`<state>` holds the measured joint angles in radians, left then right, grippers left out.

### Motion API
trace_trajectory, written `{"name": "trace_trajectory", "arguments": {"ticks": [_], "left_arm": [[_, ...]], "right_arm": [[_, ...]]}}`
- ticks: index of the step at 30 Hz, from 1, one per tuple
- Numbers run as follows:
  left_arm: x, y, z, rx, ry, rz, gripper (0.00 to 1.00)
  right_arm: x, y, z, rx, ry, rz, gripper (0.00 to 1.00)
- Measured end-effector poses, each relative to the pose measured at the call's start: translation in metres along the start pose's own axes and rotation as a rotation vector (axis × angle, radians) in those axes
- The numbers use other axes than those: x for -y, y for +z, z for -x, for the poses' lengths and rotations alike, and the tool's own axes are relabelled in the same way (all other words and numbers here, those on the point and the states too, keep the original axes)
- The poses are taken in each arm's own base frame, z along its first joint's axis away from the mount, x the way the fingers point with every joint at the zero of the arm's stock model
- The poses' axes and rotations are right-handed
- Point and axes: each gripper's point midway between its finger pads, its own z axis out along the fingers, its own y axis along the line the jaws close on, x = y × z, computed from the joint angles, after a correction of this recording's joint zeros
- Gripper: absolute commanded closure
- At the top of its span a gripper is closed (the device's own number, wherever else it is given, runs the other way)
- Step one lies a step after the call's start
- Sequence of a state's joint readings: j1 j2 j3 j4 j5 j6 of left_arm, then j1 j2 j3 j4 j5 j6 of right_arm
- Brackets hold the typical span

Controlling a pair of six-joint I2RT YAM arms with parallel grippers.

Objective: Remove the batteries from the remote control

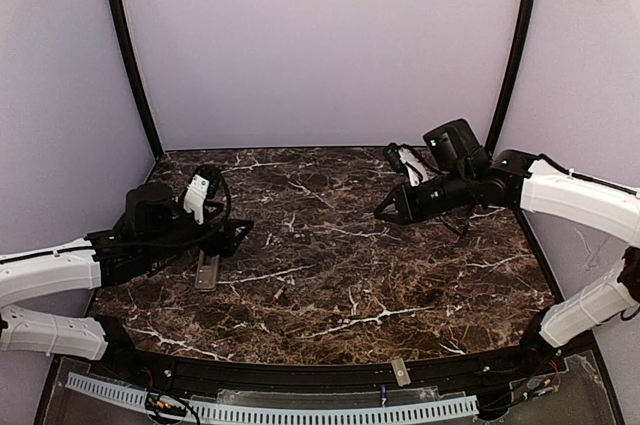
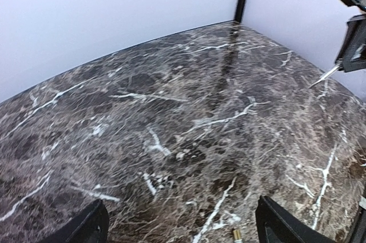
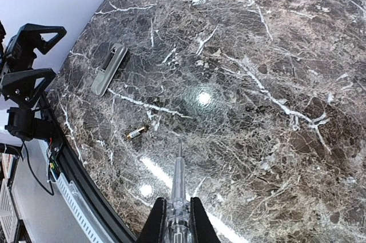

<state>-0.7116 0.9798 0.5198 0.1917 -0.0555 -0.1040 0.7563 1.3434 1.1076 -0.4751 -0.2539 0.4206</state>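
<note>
Notably, the right wrist view shows the slim grey-beige remote control point(image 3: 108, 68) lying recess-up, a small cylindrical battery point(image 3: 134, 133) near it; the left wrist view misses the remote. Left gripper point(image 2: 182, 214), near the remote, spreads wide, empty; right gripper point(image 3: 178, 220) pinches a clear pointed tool point(image 3: 178, 174).

Glossy dark marble-patterned tabletop point(image 3: 274, 54) mirrors light; remote control point(image 3: 108, 69) matt grey plastic, battery point(image 3: 134, 133) shiny metal, pointed tool point(image 3: 179, 180) clear plastic.

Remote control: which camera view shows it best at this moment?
Right wrist view: the remote control lies whole and unobstructed, grey back up, its recess showing. Top external shows it small and dim, its far end hidden under the left arm. Left wrist does not show it at all.
</note>
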Motion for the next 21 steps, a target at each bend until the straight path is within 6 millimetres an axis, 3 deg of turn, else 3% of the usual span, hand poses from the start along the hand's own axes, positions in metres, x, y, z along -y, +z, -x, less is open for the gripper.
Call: {"name": "trace_trajectory", "arguments": {"ticks": [5,11,15,21], "left_arm": [[0.048,0.002,0.021,0.038,0.121,-0.197,0.13],[0.121,0.005,0.021,0.039,0.327,-0.424,0.18],[0.147,0.007,0.018,0.054,0.419,-0.508,0.18],[0.17,0.004,0.013,0.093,0.506,-0.609,0.23]], "right_arm": [[-0.011,0.001,-0.013,-0.05,0.007,0.07,1.0],[-0.034,0.001,-0.031,-0.118,-0.008,0.161,1.0],[-0.048,0.001,-0.041,-0.157,-0.021,0.203,1.0],[-0.066,0.002,-0.05,-0.197,-0.046,0.239,1.0]]}}
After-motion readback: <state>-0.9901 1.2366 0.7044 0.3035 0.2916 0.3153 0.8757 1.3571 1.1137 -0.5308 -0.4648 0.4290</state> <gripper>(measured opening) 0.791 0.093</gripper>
